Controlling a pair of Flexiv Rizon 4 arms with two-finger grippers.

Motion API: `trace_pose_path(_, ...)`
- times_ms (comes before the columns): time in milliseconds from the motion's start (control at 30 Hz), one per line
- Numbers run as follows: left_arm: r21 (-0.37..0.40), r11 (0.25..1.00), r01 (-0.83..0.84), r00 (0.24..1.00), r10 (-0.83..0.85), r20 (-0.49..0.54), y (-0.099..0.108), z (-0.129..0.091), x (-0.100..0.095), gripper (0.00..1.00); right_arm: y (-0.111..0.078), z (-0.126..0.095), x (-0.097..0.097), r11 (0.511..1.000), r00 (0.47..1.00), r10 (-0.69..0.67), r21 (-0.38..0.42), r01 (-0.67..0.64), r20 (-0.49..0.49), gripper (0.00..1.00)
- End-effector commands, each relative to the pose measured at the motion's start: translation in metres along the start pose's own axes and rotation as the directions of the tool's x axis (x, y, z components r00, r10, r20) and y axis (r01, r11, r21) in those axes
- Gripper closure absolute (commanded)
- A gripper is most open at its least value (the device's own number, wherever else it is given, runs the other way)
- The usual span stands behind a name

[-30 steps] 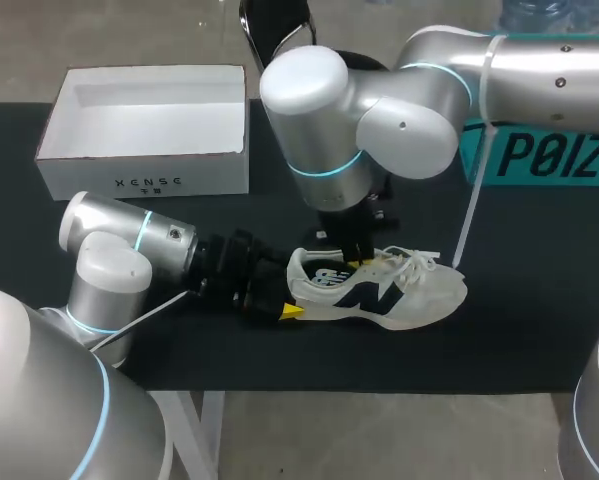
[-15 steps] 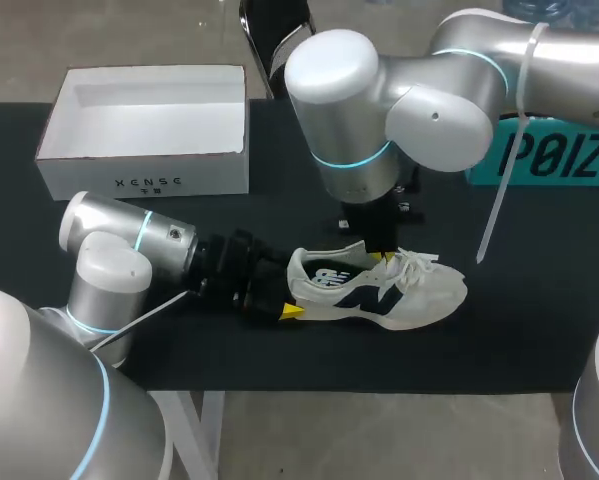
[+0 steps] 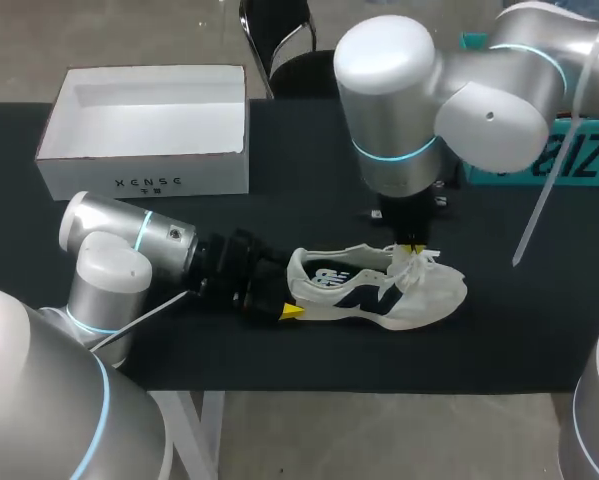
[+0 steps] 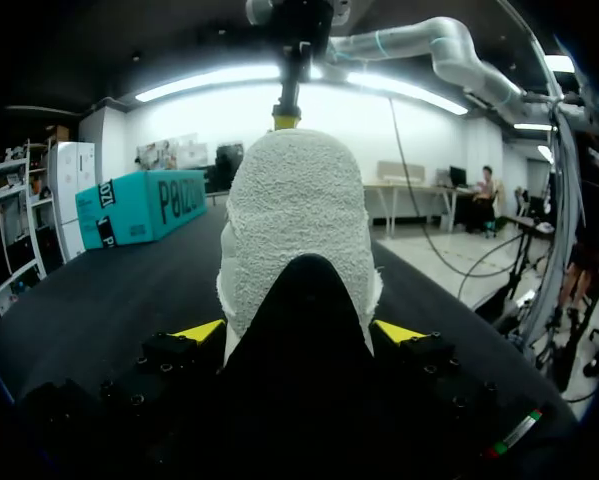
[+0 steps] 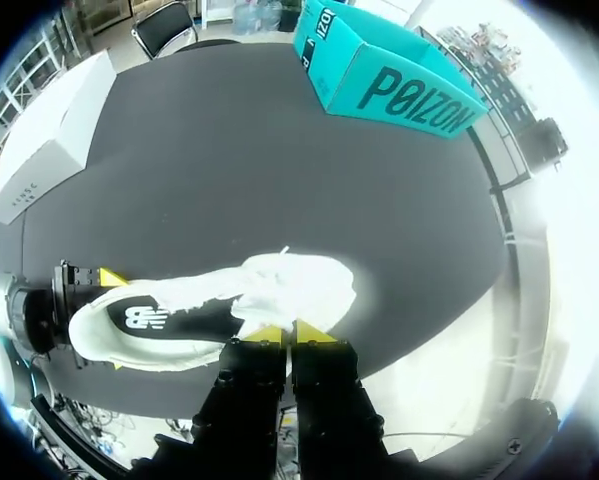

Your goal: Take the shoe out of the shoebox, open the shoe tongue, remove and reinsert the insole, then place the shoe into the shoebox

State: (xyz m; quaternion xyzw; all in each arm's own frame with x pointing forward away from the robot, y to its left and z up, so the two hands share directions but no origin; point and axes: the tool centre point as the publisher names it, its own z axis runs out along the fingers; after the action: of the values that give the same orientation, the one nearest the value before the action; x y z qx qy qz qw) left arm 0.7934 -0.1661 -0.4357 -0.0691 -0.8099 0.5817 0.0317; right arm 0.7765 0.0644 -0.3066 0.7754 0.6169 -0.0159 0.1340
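Note:
A white shoe (image 3: 379,292) with a dark side logo lies on its sole on the black table (image 3: 279,200), toe toward the right. My left gripper (image 3: 284,290) holds its heel, with one yellow-tipped finger on each side; in the left wrist view the heel (image 4: 297,220) fills the space between the fingers (image 4: 201,330). My right gripper (image 3: 415,247) points straight down at the laces (image 3: 424,262), tips pressed together (image 5: 281,334). Whether it pinches a lace or the tongue is hidden. The open white shoebox (image 3: 144,125) stands at the back left.
A teal box (image 3: 579,155) sits at the back right of the table. The table's front edge runs close to the shoe. Bare black table lies between the shoebox and the shoe.
My right gripper has moved right along the shoe, from the collar opening to the laces. The left arm and the shoe have stayed where they were.

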Motion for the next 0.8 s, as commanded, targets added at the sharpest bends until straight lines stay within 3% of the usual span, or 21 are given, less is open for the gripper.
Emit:
trace_pose_path(33, -0.002, 1.000, 0.000, 1.000, 0.000, 0.002, 0.002, 0.003, 0.000, 1.00, -0.001, 0.006, -0.022, 1.000, 0.991, 0.016, -0.007, -0.017, -0.135, 1.00)
trace_pose_path(200, -0.002, 1.000, 0.000, 1.000, 0.000, 0.002, 0.002, 0.003, 0.000, 1.00, 0.001, 0.007, -0.033, 0.999, 0.988, 0.040, -0.010, -0.042, -0.147, 1.00)
trace_pose_path(467, -0.002, 1.000, 0.000, 1.000, 0.000, 0.002, 0.002, 0.003, 0.000, 1.00, 0.006, 0.007, -0.029, 0.999, 0.987, 0.029, -0.010, -0.031, -0.156, 0.98)
trace_pose_path(533, -0.002, 1.000, 0.000, 1.000, 0.000, 0.002, 0.002, 0.003, 0.000, 1.00, 0.007, 0.009, -0.028, 1.000, 0.987, 0.031, -0.001, -0.031, -0.161, 0.79)
trace_pose_path(567, -0.002, 1.000, 0.000, 1.000, 0.000, 0.002, 0.002, 0.003, 0.000, 1.00, 0.007, 0.010, -0.029, 0.999, 0.986, 0.032, 0.001, -0.032, -0.162, 0.61)
trace_pose_path(600, -0.002, 1.000, 0.000, 1.000, 0.000, 0.002, 0.002, 0.003, 0.000, 1.00, 0.007, 0.010, -0.029, 0.999, 0.986, 0.032, 0.003, -0.032, -0.163, 0.51)
trace_pose_path(667, -0.002, 1.000, 0.000, 1.000, 0.000, 0.002, 0.002, 0.003, 0.000, 1.00, 0.007, 0.010, -0.029, 0.999, 0.986, 0.032, 0.005, -0.032, -0.164, 0.10)
trace_pose_path(700, -0.002, 1.000, 0.000, 1.000, 0.000, 0.002, 0.002, 0.003, 0.000, 1.00, 0.008, 0.008, -0.029, 0.999, 0.986, 0.032, 0.004, -0.032, -0.164, 0.00)
trace_pose_path(800, -0.002, 1.000, 0.000, 1.000, 0.000, 0.002, 0.002, 0.003, 0.000, 1.00, 0.008, 0.003, -0.028, 1.000, 0.986, 0.030, -0.003, -0.031, -0.165, 0.00)
